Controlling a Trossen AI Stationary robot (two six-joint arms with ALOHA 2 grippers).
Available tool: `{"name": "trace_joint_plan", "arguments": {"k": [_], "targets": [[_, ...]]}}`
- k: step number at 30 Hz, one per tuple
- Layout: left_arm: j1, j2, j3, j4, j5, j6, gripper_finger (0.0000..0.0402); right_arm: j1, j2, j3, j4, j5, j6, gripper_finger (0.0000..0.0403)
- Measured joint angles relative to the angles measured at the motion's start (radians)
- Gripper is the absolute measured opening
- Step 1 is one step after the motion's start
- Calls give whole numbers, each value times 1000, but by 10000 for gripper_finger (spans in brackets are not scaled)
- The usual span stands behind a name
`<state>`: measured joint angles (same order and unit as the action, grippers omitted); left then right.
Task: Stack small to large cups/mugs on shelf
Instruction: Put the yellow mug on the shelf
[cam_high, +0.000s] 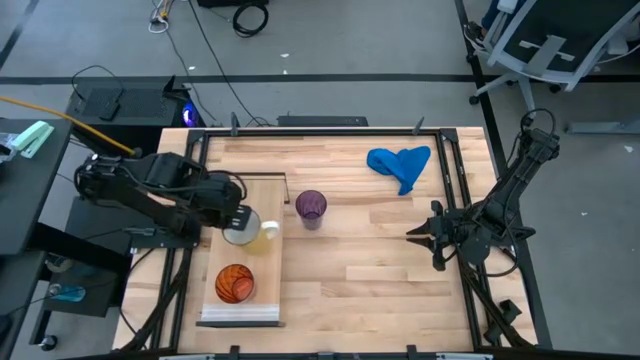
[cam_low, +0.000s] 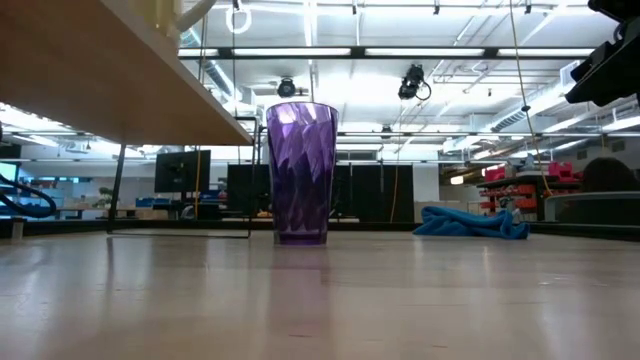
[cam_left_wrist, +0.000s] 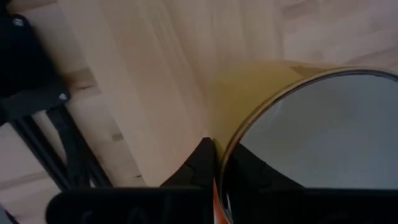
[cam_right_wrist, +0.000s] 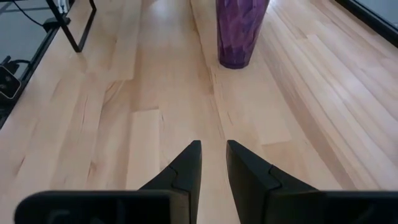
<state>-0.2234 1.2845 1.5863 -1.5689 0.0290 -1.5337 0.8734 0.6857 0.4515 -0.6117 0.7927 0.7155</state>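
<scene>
The shelf (cam_high: 255, 195) is a pale board at the table's left. An orange-red cup (cam_high: 235, 284) stands on its near part. My left gripper (cam_high: 236, 220) is over the shelf's middle, shut on the yellow mug (cam_high: 245, 232), whose handle (cam_high: 269, 228) points toward the table's right. The purple tumbler (cam_high: 311, 208) stands upright on the tabletop just right of the shelf and also shows in the low view (cam_low: 300, 170). My right gripper (cam_high: 412, 237) hovers empty at the right, its fingers almost together (cam_right_wrist: 213, 152), pointing toward the tumbler (cam_right_wrist: 239, 31). My left gripper holds the mug by its rim (cam_left_wrist: 225, 146) on the side away from the handle. One finger (cam_left_wrist: 249, 171) is inside the mug and one finger (cam_left_wrist: 200, 163) is outside. The fingers slant down from the table's left. The mug is upright, mouth up; whether its base touches the shelf I cannot tell.
A crumpled blue cloth (cam_high: 400, 165) lies at the far right of the table. Thin dark frame rails (cam_high: 455, 170) run along the table's sides. Bare tabletop lies between the tumbler and my right gripper.
</scene>
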Motion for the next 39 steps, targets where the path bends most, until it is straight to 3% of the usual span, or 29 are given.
{"name": "trace_joint_plan", "arguments": {"k": [10,18,32,39], "targets": [[0,-38,-94,-3,-6,23,24,0,0,0,0,3,0,83],[0,-37,-95,-1,-58,53,24,0,0,0,0,3,0,83],[0,-33,-95,-2,-58,53,24,0,0,0,-1,3,-1,83],[-51,-33,-95,-2,-50,-7,24,0,0,0,-1,3,-4,83]]}}
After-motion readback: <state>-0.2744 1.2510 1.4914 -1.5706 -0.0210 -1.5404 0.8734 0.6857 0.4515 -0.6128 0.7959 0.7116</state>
